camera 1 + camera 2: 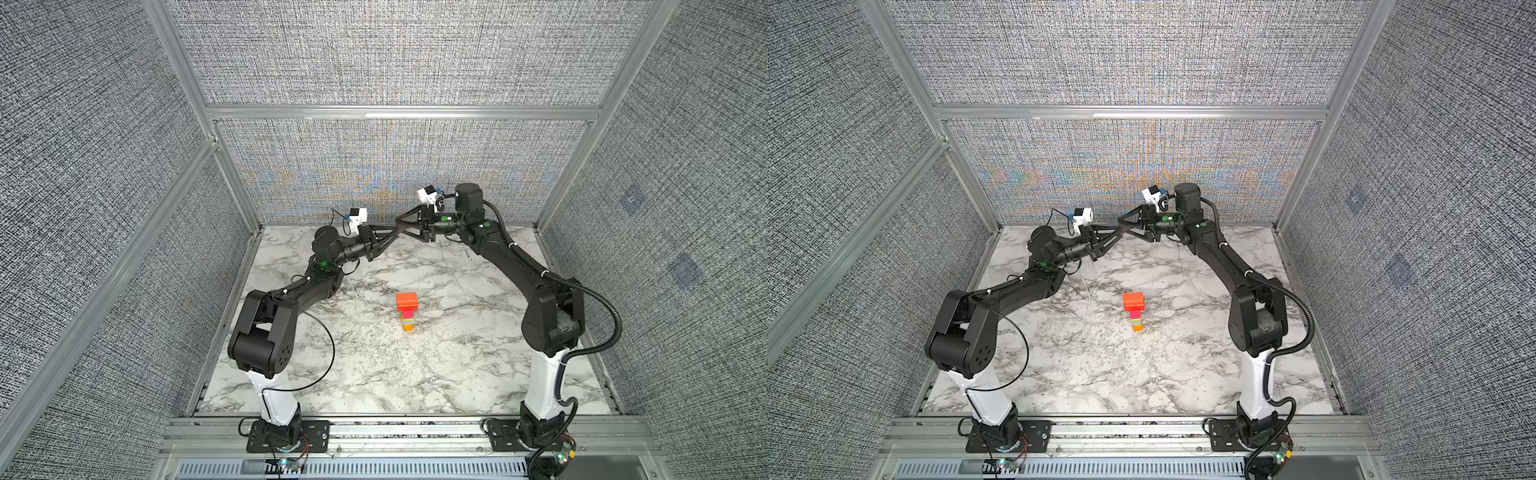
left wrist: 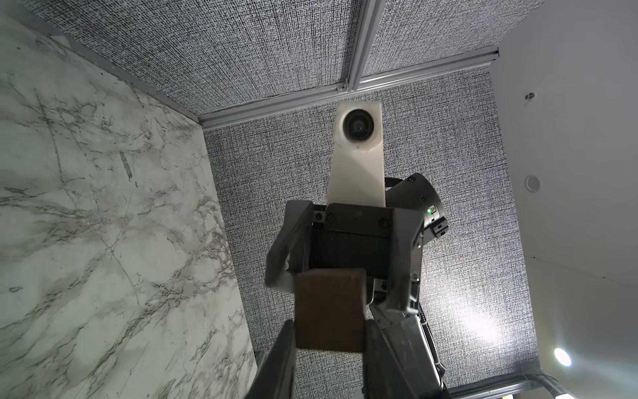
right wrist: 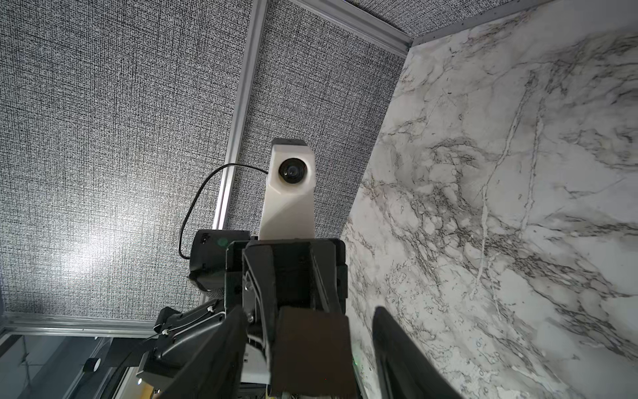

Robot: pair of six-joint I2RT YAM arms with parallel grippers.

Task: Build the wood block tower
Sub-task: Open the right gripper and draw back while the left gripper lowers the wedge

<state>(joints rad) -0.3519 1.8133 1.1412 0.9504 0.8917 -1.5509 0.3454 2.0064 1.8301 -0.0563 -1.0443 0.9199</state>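
The wood block tower (image 1: 407,311) (image 1: 1133,309) stands mid-table: an orange base, light blue, yellow-green and magenta blocks, and a wider red-orange slab on top. High at the back, both grippers meet tip to tip. My left gripper (image 1: 395,232) (image 2: 329,324) is shut on a small dark brown block (image 2: 329,307) (image 3: 310,352). The fingers of my right gripper (image 1: 402,222) (image 3: 309,312) stand open on either side of that block, with gaps showing. In both top views the brown block shows between the fingertips.
The marble tabletop (image 1: 374,374) is boxed in by grey fabric walls (image 1: 395,174) on aluminium rails. Both arm bases sit on the front rail. The joined grippers hang close to the back wall, well above and behind the tower.
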